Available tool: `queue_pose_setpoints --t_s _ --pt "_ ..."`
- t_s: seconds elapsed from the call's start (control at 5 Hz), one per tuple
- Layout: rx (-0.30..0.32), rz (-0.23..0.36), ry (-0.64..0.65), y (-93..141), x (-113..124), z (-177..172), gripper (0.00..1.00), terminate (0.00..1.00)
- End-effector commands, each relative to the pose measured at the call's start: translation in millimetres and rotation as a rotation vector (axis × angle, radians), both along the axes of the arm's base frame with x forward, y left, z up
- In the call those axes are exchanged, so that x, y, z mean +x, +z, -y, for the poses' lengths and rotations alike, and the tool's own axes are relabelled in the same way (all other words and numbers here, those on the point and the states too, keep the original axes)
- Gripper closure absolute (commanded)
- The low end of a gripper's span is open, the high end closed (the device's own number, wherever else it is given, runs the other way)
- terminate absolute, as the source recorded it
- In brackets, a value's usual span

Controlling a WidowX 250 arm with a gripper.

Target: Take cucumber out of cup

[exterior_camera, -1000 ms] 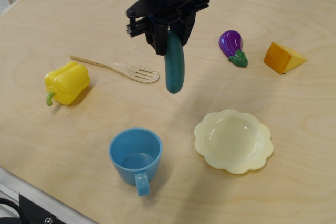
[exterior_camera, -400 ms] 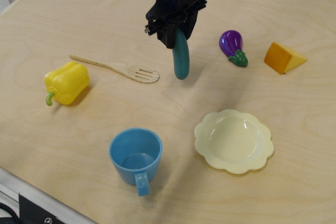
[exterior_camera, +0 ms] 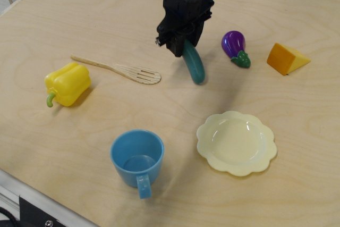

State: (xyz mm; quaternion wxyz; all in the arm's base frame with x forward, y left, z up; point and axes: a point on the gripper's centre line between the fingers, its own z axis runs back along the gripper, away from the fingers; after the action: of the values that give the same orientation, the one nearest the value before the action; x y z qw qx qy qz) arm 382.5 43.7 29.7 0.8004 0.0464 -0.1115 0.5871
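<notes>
**Cucumber held clear of the cup**

The black gripper [exterior_camera: 183, 46] reaches down from the top edge, jaws clamped on the cucumber [exterior_camera: 194, 67], which hangs tilted over the pale wooden table [exterior_camera: 79, 126]. The blue cup [exterior_camera: 137, 160] stands well apart, near the front edge.

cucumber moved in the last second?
Yes. The cucumber, held by the end effector, has shifted right, away from the wooden spatula toward the eggplant, and now hangs tilted rather than vertical.
</notes>
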Motion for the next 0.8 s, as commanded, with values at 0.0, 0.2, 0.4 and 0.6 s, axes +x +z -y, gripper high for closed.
queue_pose_setpoints --t_s 0.0,0.2,0.4,0.6 --pt "-0.013 0.017 0.002 0 12 0 1.00 0.00" --pt "-0.018 -0.017 -0.005 -8 12 0 0.00 0.00" --pt "-0.012 -0.013 -0.009 0 7 1 0.00 0.00" --pt "-0.015 0.004 0.002 20 -2 2 0.00 0.00"
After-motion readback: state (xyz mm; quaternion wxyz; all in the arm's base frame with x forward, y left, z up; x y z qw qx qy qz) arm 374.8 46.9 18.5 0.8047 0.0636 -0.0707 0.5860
